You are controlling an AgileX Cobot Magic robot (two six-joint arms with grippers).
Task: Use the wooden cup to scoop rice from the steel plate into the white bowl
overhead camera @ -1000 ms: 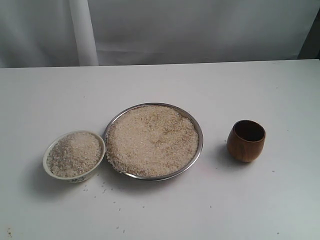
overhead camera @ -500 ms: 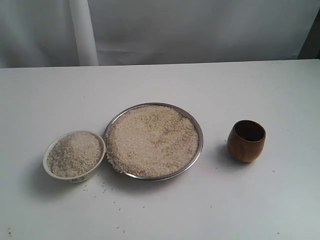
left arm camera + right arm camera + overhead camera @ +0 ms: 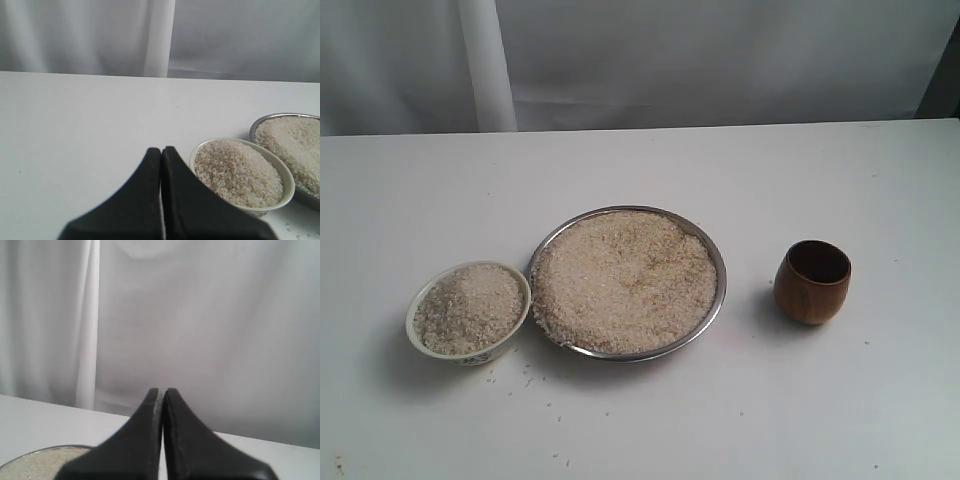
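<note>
The steel plate [image 3: 719, 290] sits mid-table, heaped with rice [image 3: 625, 280]. To its left stands the white bowl [image 3: 467, 353], full of rice [image 3: 470, 307]. The wooden cup [image 3: 812, 282] stands upright and empty on the plate's right. Neither arm shows in the exterior view. In the left wrist view my left gripper [image 3: 161, 149] is shut with nothing in it, short of the white bowl [image 3: 285, 176], and the steel plate [image 3: 260, 123] lies beyond. My right gripper [image 3: 161, 390] is shut and empty, with the plate's rim [image 3: 45, 448] just showing; the cup is out of that view.
A white curtain [image 3: 720, 60] hangs behind the white table [image 3: 640, 170]. Several stray rice grains [image 3: 530, 380] lie on the table in front of the bowl and plate.
</note>
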